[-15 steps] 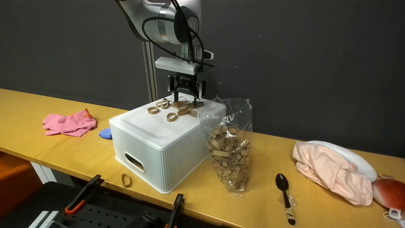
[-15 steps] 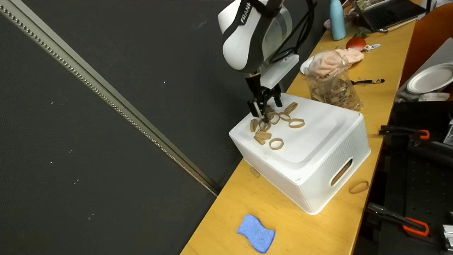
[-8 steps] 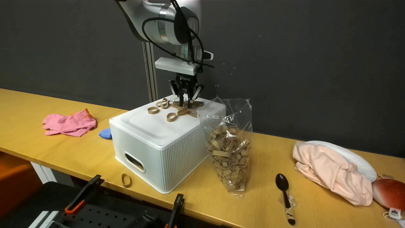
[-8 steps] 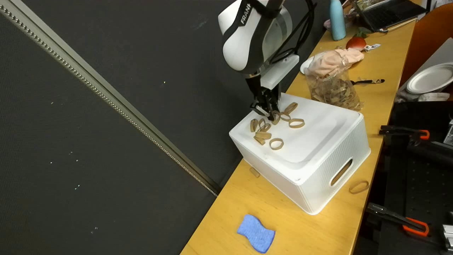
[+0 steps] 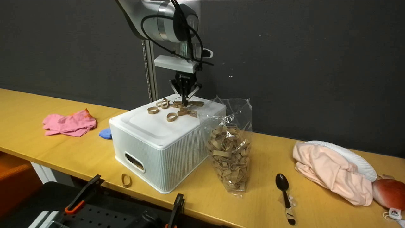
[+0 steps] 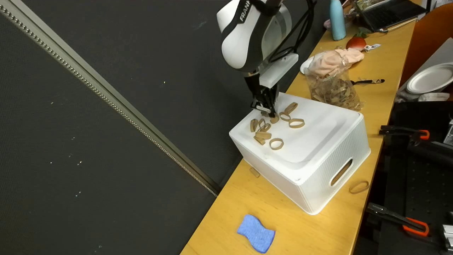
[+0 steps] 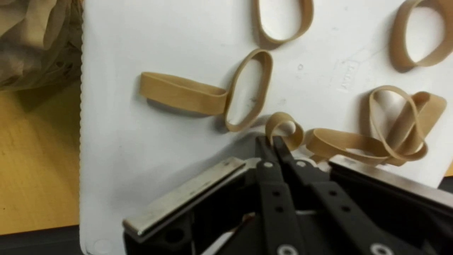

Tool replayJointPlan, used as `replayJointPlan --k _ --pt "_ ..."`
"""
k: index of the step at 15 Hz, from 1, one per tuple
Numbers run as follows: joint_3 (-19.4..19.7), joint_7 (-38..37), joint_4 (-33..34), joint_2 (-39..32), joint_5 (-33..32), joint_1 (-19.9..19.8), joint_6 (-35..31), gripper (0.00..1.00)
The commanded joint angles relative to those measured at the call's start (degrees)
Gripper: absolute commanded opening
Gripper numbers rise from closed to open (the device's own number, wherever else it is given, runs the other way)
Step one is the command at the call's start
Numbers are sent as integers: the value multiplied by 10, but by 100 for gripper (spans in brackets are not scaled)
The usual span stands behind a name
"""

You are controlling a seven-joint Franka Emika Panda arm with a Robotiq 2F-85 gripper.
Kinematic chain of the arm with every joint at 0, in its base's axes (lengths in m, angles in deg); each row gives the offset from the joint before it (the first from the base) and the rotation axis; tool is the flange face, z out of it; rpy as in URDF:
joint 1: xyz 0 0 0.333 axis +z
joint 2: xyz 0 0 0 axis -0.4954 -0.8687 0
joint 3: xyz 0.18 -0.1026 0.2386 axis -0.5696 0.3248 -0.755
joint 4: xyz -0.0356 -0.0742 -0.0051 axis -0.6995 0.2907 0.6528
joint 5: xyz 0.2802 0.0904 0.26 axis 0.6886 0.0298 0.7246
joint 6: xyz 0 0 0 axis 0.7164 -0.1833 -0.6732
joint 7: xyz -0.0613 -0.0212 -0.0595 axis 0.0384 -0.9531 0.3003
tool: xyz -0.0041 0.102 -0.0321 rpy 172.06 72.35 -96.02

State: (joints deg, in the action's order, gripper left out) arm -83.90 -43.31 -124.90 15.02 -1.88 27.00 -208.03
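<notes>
We held a tan rubber band [image 7: 295,138] pinched in our claw [image 7: 270,140] over the far end of a white bin [image 5: 158,133].

wall [image 5: 300,69]: dark grey, fills my backdrop
rail [image 6: 106,92]: metal, bead chain [image 6: 81,78] alongside; I see it in both exterior views
desk [image 5: 269,152]: yellowish wood, long, against wall
desk leg [image 5: 44,174]: white, below front edge

- Rubber bands [image 7: 182,94]: strewn on box [image 5: 184,155].
- Box: set on desk [image 5: 265,167].
- In an exterior view, box flanked by sponge [image 5: 105,134] (left) and bag [image 5: 239,111] (right).
</notes>
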Motion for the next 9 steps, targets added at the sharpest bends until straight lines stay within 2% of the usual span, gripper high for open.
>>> replayJointPlan --k 1,6,9 --pt "2 -14 -15 49 2 4 29 1" --pt "12 -30 -39 107 -9 3 57 1" --pt "22 -35 -84 157 -16 -1 72 1"
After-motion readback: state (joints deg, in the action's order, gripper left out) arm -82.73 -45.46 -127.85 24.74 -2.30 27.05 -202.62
